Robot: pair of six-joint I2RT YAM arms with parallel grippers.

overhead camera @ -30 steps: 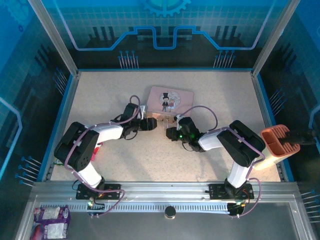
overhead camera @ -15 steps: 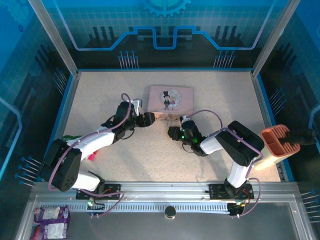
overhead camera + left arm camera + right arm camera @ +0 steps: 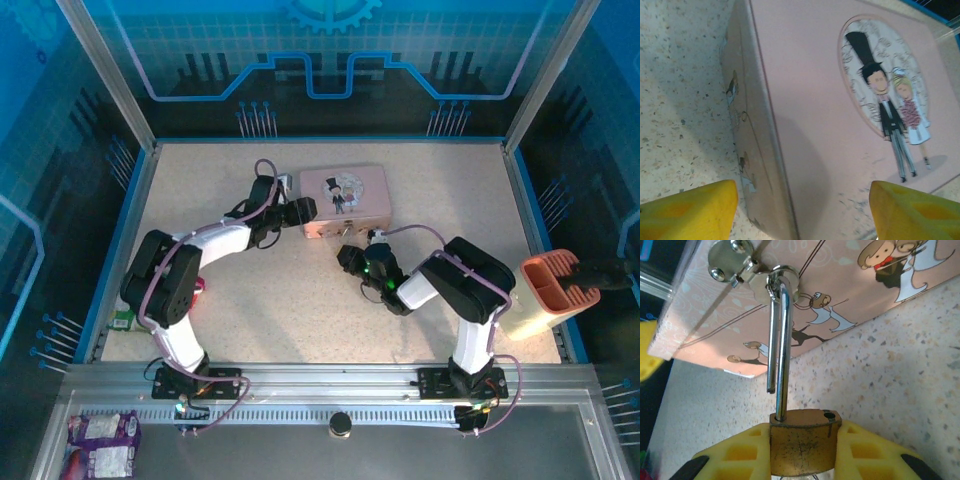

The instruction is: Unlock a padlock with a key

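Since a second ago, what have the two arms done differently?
The left gripper reached farther forward, to the left end of the pink tin. The right gripper stayed by the tin's near side, where it grips the padlock. The tin turned slightly.

- Table [image 3: 450, 190]: beige speckled top with a blue rim.
- Pink tin [image 3: 345, 202]: lies flat at centre-rear, lid up, showing a cartoon couple.
- Small green item [image 3: 122, 319]: at the left rim, too small to identify.
- Small pink item [image 3: 197, 287]: just inboard of the green one, partly hidden.
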